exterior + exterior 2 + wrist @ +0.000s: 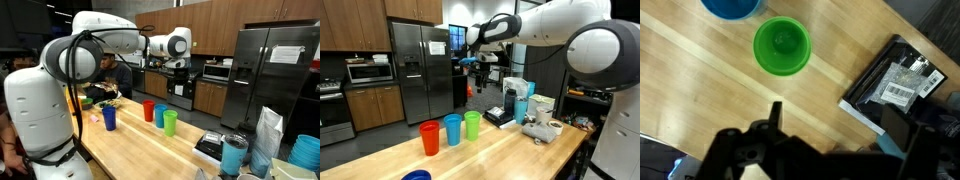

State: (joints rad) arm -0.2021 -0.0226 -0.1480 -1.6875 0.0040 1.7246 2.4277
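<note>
My gripper point(178, 66) point(472, 63) hangs high above the wooden table point(150, 150), open and empty. In the wrist view its fingers point(840, 125) are spread over bare wood and the edge of a black box. A green cup point(781, 46) stands just ahead of them, with a blue cup point(733, 8) at the top edge. In both exterior views a red cup point(148, 110) point(430, 137), a blue cup point(160, 115) point(452, 129) and a green cup point(170, 122) point(472, 125) stand upright in a row. The gripper is well above them and touches nothing.
A dark blue cup point(109, 118) stands apart from the row. A black box with a white label point(895, 80) point(210, 146) lies near the green cup. A teal tumbler point(234, 155) point(520, 100), a white bag point(268, 135) and stacked blue bowls point(305, 152) crowd that table end.
</note>
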